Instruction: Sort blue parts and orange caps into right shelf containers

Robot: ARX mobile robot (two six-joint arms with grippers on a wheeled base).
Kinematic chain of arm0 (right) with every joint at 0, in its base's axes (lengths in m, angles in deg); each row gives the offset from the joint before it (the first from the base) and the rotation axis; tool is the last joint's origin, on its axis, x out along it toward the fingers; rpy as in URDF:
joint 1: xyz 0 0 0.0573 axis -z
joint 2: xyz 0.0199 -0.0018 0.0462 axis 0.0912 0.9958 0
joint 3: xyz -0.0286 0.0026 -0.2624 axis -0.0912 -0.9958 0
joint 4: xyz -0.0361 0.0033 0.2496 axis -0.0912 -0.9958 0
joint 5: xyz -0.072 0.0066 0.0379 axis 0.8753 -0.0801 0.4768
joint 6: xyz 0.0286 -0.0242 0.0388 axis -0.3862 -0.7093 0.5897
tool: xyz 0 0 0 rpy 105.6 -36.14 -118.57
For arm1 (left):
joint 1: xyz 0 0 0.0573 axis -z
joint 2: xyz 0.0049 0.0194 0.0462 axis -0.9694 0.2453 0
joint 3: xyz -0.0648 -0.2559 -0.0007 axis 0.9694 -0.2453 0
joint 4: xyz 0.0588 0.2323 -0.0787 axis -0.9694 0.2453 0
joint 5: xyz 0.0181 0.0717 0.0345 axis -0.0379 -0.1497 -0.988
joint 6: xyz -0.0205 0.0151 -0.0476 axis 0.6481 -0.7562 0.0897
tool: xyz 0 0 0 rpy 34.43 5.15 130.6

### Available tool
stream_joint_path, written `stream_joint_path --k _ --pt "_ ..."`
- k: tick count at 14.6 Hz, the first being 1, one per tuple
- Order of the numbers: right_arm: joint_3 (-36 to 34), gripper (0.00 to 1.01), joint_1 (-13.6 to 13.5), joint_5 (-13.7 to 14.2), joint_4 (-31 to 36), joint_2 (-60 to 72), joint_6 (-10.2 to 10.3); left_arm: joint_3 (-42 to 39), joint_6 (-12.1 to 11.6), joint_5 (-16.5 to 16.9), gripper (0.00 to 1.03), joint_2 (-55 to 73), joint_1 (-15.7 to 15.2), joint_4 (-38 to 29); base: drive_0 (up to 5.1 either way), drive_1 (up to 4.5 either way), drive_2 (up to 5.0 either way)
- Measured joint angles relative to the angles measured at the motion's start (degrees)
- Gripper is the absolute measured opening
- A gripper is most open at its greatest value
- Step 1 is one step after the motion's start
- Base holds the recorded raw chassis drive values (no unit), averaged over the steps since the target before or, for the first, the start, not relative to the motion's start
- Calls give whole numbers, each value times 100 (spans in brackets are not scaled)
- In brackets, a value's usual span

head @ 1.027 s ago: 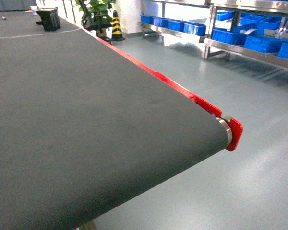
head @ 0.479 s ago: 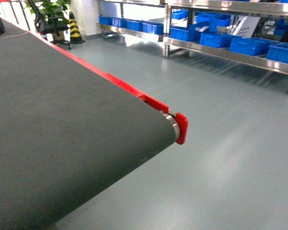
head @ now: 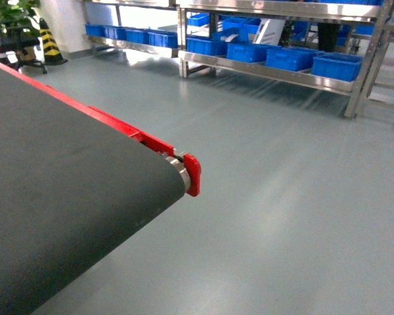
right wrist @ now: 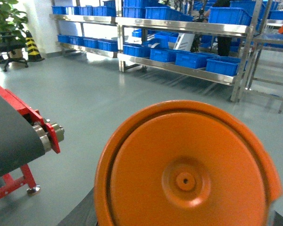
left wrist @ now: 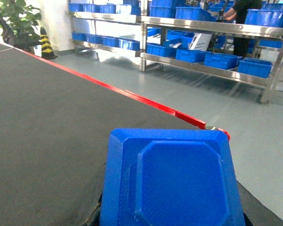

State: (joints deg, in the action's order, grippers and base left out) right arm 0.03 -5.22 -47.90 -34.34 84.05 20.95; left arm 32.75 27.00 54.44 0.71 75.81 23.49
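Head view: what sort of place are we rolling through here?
Likely a factory or warehouse floor: a dark conveyor belt with red side rail, steel shelving holding blue crates, and a striped safety cone.

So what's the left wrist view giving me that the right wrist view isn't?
Only the left wrist view shows the blue part, filling the lower frame above the dark conveyor belt. Only the right wrist view shows the orange cap close to the lens, plus the belt's end roller and red frame leg. Both share the steel shelf holding blue crates and the grey floor. Both show bits of the jaws.
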Motion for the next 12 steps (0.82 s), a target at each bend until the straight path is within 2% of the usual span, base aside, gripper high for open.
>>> stream_joint_path --k 12 --pt "0 45 0 0 0 0 0 0 0 0 42 0 0 0 -157 -157 -157"
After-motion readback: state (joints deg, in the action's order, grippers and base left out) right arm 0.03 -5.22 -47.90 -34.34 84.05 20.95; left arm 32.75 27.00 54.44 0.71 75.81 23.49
